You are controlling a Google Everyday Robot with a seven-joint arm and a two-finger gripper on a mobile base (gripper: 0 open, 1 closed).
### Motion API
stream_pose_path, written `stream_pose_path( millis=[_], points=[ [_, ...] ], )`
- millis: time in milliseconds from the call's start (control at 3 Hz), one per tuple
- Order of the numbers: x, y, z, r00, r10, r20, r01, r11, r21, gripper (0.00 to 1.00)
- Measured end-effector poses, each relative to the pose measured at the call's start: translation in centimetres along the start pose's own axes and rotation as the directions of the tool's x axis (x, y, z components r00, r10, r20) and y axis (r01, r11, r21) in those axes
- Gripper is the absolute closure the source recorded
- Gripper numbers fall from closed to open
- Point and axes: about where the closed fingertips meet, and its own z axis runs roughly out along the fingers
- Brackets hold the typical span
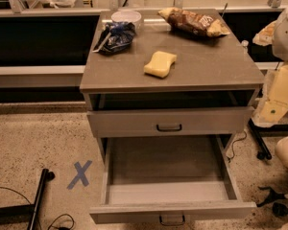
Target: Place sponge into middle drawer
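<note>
1. Camera view. Found a grey cabinet in the centre of the frame, standing on a speckled floor [33, 143].
2. Located the sponge [160, 64] lying flat on the tabletop [216, 68], just left of centre and toward the front edge. Pale yellow, pinched at the waist, touching nothing else.
3. Logged a brown-and-yellow snack bag [194, 22] at the back right of the tabletop, well apart from the sponge.
4. Logged a crumpled dark blue bag [116, 36] at the back left, with a white bowl [126, 17] just behind it at the back edge.
5. Noted a dark open slot under the tabletop, then the upper drawer front [129, 122] below it, pushed in, with a black handle at its middle.
6. Found the middle drawer [134, 212] pulled far out toward the bottom of the frame, tray floor and side walls in view, black handle just above the lower edge. Sponge outside it, up on the tabletop.
7. Marked a blue tape X [79, 174] on the floor, left of the open drawer.
8. Spotted white arm segments [284, 87] along the right edge of the frame.
9. Took the pale yellow fingers at the right edge for the gripper [273, 199], raised beside the tabletop's right side and well apart from the sponge. The jaws are wide open.
</note>
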Motion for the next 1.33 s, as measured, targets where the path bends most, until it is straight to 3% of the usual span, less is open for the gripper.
stream_pose_path(
  millis=[333, 667, 1000, 1333],
  points=[
    [0.0, 0.0, 0.0, 1.0, 0.0, 0.0, 0.0, 1.0, 0.0, 0.0],
    [-0.7, -0.3, 2.7, 0.999, -0.017, 0.032, 0.019, 0.9989, -0.043, 0.0],
    [-2.4, -4.0, 6.2, 0.993, -0.061, 0.099, 0.065, 0.9975, -0.03, 0.0],
    [-5.3, -11.1, 10.7, 0.982, -0.113, 0.153, 0.115, 0.9934, -0.004, 0.0]
  ],
)
